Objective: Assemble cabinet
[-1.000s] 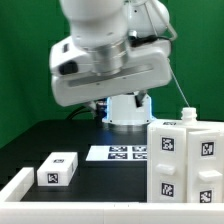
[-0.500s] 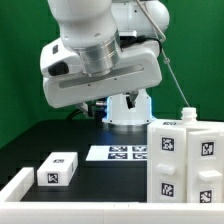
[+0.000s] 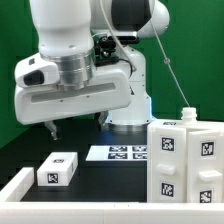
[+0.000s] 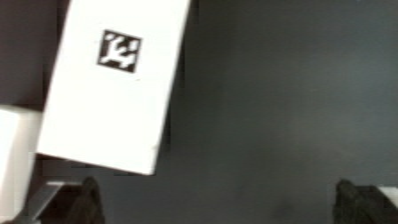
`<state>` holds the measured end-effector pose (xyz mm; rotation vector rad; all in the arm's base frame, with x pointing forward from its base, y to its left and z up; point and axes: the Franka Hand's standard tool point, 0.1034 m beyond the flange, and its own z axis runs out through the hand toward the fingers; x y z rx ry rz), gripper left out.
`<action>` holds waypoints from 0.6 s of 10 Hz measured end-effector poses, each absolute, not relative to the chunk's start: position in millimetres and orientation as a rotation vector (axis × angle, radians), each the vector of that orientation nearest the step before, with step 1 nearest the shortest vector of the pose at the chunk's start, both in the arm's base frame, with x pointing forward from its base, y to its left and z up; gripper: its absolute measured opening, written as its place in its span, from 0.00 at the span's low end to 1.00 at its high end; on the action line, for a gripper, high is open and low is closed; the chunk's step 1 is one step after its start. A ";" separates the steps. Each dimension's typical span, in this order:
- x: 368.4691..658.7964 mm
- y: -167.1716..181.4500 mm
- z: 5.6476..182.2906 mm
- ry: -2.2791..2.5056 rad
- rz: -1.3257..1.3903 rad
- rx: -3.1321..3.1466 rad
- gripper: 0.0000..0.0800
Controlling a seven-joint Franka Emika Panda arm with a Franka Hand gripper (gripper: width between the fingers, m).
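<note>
The cabinet [image 3: 186,160], a large white box body with several black-and-white tags, stands at the exterior view's right front. A small white tagged block [image 3: 57,170] lies at the left front; in the wrist view it shows as a long white piece with one tag [image 4: 111,85]. My gripper [image 3: 76,124] hangs above the table, a little in front and to the right of that block, far from the cabinet. In the wrist view my gripper [image 4: 221,205] is open wide with nothing between the dark fingertips [image 4: 71,202]. The block lies ahead of the jaws, not between them.
The marker board [image 3: 120,153] lies flat on the black table between the block and the cabinet. Another white part [image 3: 15,186] lies at the front left corner and also shows in the wrist view [image 4: 15,150]. A green backdrop stands behind.
The arm has swung toward the exterior view's left and come lower, bringing the open gripper near the small white block. The parts on the table have not moved.
</note>
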<state>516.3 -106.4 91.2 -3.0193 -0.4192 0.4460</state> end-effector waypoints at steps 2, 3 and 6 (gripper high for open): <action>517.5 -104.0 91.4 -0.430 0.445 -3.017 0.81; 517.2 -104.0 90.7 -0.430 0.446 -3.016 0.81; 513.8 -130.8 77.8 -0.405 0.395 -3.042 0.81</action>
